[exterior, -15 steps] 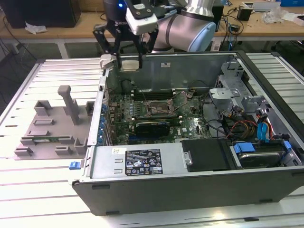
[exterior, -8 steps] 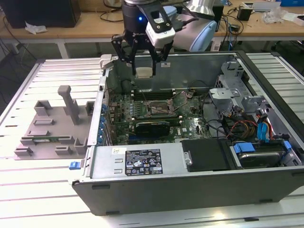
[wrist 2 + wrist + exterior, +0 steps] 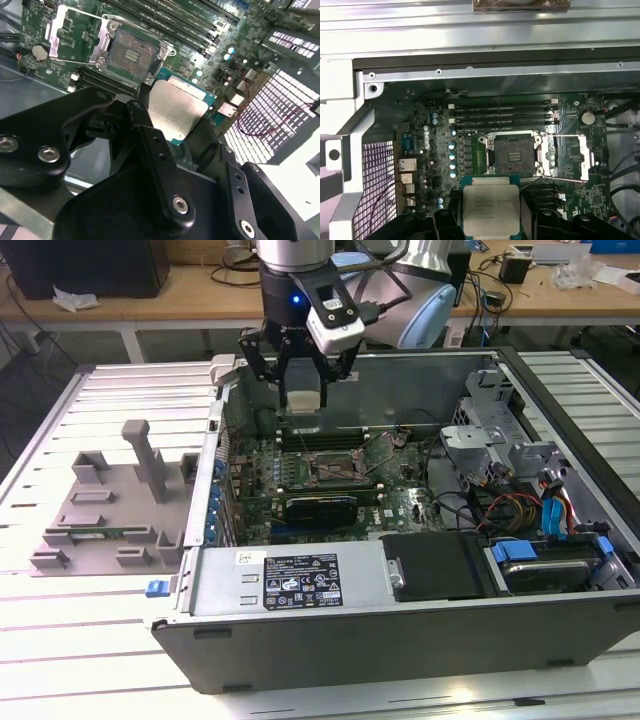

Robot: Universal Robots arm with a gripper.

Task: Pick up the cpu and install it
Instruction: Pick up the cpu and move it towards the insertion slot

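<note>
One chip is in hand: the tool [image 3: 303, 400] is clamped on the cpu [image 3: 490, 209] by its edges, holding it above the open computer case [image 3: 400, 600], near the bare socket [image 3: 514, 154] with its frame flipped open. Transfer is the step in hand; seating, I judge, calls for squaring chip over socket, held flat with corners matched.

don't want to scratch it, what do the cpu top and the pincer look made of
The cpu: dull silver-grey metal top, matte with faint sheen; its green rim suggests circuit board. The pincer gripping it: matte black, rigid links with bolt heads, probably coated metal, though hard plastic is possible.
</note>
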